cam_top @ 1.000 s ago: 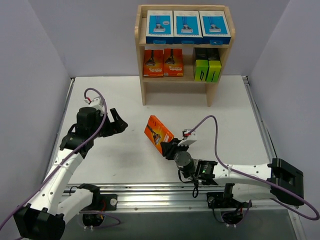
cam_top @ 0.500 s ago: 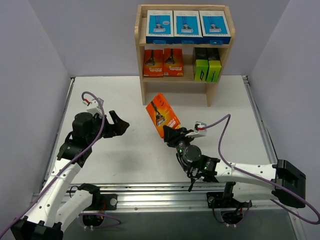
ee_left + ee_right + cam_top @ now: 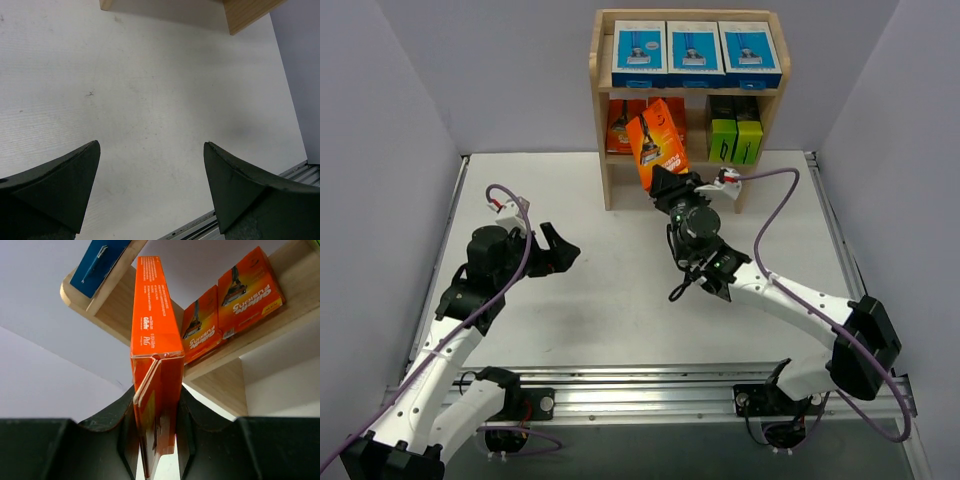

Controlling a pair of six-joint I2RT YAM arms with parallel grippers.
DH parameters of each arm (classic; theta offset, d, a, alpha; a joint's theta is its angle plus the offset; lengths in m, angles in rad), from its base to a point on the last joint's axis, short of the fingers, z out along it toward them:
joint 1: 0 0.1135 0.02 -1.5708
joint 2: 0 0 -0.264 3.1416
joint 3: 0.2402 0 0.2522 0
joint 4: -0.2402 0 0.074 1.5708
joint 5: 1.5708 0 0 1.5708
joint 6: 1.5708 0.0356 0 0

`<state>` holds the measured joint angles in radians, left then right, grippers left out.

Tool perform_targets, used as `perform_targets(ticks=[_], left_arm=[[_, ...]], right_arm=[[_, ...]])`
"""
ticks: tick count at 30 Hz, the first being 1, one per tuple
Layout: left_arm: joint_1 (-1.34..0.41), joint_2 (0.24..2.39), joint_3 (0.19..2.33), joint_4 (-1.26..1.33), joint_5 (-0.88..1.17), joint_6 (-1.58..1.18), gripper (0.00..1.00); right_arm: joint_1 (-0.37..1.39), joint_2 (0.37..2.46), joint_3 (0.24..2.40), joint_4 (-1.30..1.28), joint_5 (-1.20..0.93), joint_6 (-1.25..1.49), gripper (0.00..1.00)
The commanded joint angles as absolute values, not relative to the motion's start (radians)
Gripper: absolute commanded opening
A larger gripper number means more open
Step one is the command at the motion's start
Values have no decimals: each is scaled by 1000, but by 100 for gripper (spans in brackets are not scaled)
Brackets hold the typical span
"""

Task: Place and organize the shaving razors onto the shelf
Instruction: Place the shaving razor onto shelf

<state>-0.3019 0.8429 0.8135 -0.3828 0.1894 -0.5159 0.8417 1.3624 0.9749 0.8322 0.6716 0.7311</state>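
The wooden shelf stands at the back of the table. Three blue-and-white razor boxes line its top tier. On the middle tier stand orange packs, seen as two in the right wrist view, and black-and-lime boxes. My right gripper is shut on another orange pack, holding it upright in the air just in front of the middle tier. The right wrist view shows this pack edge-on between the fingers. My left gripper hangs open over bare table, holding nothing.
Grey walls close in the table on the left, right and back. A metal rail runs along the near edge. A purple cable loops from the right arm. The shelf's feet show at the top of the left wrist view.
The right arm has carried the orange pack from the middle of the table up and back to the front of the shelf. The left arm has barely moved.
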Motion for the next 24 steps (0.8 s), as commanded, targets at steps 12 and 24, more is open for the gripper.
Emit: perform_targets(ticks=[12,24], left_arm=[[-333,845,822,-342,181,-514,93],[-368,850,833,-360,160,-486,93]], right_arm=[[736,1598,1242,856,540,761,0],[707,1790,1439,900,568,635,0]])
